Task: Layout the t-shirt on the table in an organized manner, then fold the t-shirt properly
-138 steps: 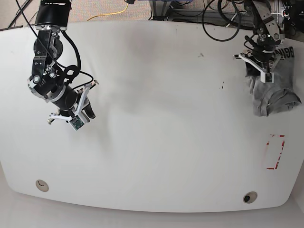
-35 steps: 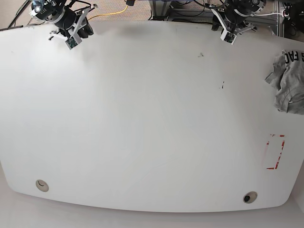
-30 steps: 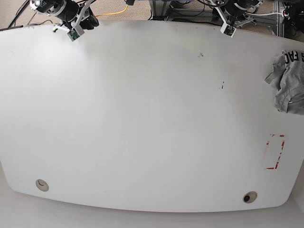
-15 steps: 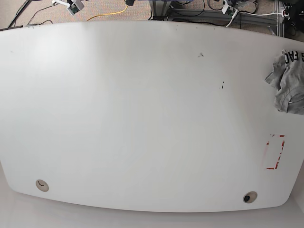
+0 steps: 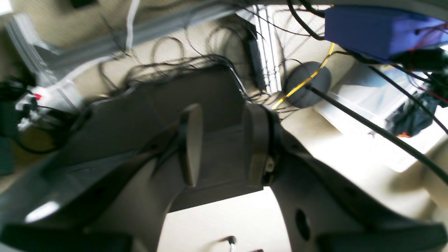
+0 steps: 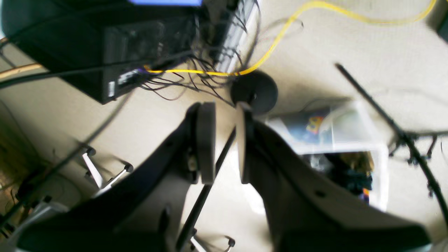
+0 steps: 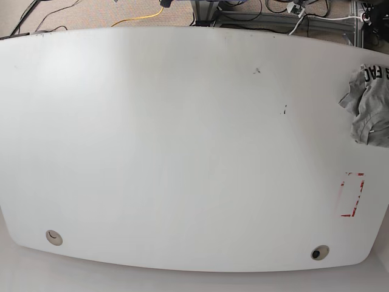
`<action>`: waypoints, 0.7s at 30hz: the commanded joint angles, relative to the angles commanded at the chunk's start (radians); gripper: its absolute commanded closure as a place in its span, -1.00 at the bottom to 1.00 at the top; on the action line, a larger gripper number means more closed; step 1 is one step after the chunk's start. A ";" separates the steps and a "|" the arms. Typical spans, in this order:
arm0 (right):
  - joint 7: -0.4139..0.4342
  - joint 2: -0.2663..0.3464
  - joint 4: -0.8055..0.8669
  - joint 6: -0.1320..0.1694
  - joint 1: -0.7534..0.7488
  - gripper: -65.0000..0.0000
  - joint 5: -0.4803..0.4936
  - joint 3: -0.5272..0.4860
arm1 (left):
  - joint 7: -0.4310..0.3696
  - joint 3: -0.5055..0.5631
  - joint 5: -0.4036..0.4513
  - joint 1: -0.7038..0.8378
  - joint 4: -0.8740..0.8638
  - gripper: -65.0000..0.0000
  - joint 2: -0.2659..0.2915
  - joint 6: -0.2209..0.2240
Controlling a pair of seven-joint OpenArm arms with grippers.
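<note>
Now both hands are away from the desk point(image 7: 182, 152). About one second ago they were still seen near its upper edge, in the upper left and the upper right of the base view; at present only the tip of the left one appears there. The shirt point(image 7: 372, 112) lies as it lay then, crumpled at the upper right, and the frame cuts it. Somewhat earlier, the left hand point(image 5: 225, 145) was upon it and more of it was visible, so it has since shifted to the right.

For the task, I judge that this is a pause or a retreat: the shirt is neither spread nor folded in the part which I can see, and the work of laying it out seems to remain.

The left hand is released, its fingers apart with no cloth between. The right hand point(image 6: 225, 143) is also empty, with a narrower gap. Neither wrist view shows the shirt, therefore it is well apart from both hands. The left hand, whose arm belongs to the shirt's side, would probably reach it more easily.
</note>
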 joint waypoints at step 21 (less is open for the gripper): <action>0.304 -0.023 -0.746 0.000 0.365 0.71 -0.137 -0.095 | -0.302 0.143 0.003 -0.368 -0.795 0.44 -0.077 0.100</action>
